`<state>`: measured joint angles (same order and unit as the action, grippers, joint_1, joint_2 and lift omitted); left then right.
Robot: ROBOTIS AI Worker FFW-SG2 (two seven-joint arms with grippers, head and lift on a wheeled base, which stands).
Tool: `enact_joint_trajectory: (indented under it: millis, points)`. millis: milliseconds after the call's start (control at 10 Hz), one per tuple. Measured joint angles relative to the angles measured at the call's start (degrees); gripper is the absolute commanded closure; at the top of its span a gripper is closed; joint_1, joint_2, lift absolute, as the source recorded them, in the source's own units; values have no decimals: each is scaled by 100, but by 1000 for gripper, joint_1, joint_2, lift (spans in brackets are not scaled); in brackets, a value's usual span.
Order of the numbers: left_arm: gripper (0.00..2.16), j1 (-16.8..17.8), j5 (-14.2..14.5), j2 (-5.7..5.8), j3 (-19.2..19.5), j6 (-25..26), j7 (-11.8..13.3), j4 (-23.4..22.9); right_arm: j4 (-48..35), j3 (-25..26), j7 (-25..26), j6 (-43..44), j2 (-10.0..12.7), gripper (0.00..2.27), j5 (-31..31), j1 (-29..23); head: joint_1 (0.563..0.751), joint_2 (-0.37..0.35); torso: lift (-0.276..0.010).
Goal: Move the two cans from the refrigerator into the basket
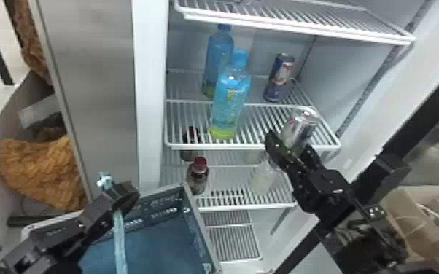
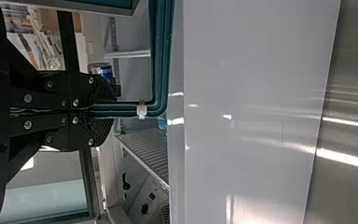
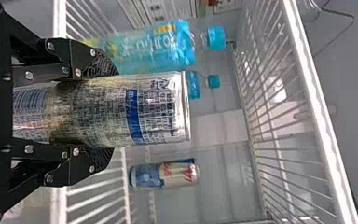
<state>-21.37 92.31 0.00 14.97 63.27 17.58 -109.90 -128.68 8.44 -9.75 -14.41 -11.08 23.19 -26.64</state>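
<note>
White wire shelves (image 1: 222, 146) cross the open refrigerator, pale walls behind them; beyond the left fingers stands a brushed-metal panel (image 1: 98, 73), with an orange-brown furry heap (image 1: 36, 171) on its far side, and brown cardboard (image 1: 423, 215) lies out past the right arm.

The right gripper (image 3: 114, 110) has its fingers pinching a silver can with a blue band (image 3: 135, 112), near the shelf's front edge. The left gripper (image 2: 109, 111) has its fingers closed on the teal handle (image 2: 161, 56) of the blue-green plastic basket (image 1: 198, 222), which lies below and to the right of them.

The smooth, curved can could turn or slip if the pinch is slack, or dent if it is too hard (thin metal, one supposes). A low path out might catch its base on the raised wire rim. Swinging left too soon could knock the blue bottle with the yellow-green base (image 1: 230, 105) beside the right fingers. The handle may pivot between the left fingers, tilting the basket as weight drops in. The second can, dark blue and silver (image 1: 280, 78), stands deeper in, behind the right fingers, and reaching it risks brushing that same bottle.
</note>
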Motion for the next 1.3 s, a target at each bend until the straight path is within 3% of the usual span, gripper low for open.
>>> enact_joint_trajectory:
  millis: [400,1300]
  points:
    - [1200,-14,1,0,21,-8,0,0,-331,-435,-85,-208,0,1133,368,-371,695,-164,-35]
    - [1200,-14,2,0,11,-13,0,1,-358,-1678,-509,-1014,-189,1104,1041,-429,695,34,-35]
